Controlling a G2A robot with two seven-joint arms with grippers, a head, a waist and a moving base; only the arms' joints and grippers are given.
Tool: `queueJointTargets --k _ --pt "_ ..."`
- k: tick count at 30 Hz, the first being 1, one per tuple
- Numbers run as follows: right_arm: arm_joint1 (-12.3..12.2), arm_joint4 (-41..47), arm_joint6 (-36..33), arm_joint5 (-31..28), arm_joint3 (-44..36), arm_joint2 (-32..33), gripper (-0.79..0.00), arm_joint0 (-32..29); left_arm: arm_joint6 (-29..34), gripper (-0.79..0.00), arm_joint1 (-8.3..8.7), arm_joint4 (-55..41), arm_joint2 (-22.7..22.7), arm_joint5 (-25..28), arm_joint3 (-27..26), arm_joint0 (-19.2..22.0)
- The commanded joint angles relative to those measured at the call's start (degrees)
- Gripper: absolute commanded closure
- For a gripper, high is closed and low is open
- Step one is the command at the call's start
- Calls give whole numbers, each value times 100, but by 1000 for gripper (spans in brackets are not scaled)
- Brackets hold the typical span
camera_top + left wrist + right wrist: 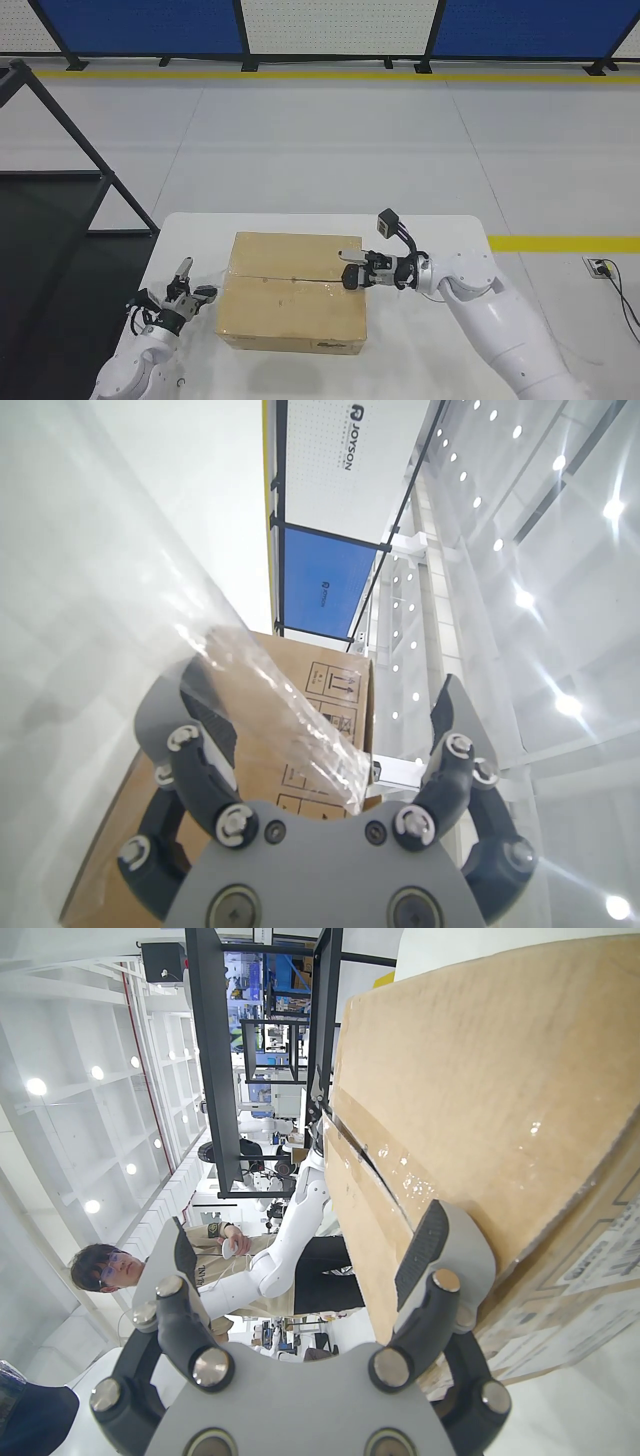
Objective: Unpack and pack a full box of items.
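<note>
Box [295, 290] closed, right pincer [349, 268] open over it

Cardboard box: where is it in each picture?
Top view: the cardboard box sits in the middle, between both arms.
Left wrist view: its side stands just beyond the left gripper.
Right wrist view: its top runs close beside the right gripper.
Shared landmark: the taped seam, in top and right wrist views.
</note>
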State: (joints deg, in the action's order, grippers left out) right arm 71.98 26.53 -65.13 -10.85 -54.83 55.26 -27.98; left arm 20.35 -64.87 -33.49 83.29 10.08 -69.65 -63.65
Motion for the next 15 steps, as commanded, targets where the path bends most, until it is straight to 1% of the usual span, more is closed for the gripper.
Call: queueJointTargets --k 1,4,9,12,15 --pt "7 4 -10 -8 26 -2 -785 15 -13 -785 -16 34 -51 22 4 -18" --pt "22 13 -31 -23 64 -10 -785 37 -87 -785 -46 2 -101 19 65 40" --pt "46 24 -62 -46 124 -26 -785 75 -372 -785 -105 -134 -116 151 247 248" --pt "58 25 -65 -55 140 -32 -785 81 -513 -785 -122 -249 -17 284 364 368" --pt "60 21 -47 -69 143 -14 -785 67 -549 -785 -110 -348 188 475 298 351"
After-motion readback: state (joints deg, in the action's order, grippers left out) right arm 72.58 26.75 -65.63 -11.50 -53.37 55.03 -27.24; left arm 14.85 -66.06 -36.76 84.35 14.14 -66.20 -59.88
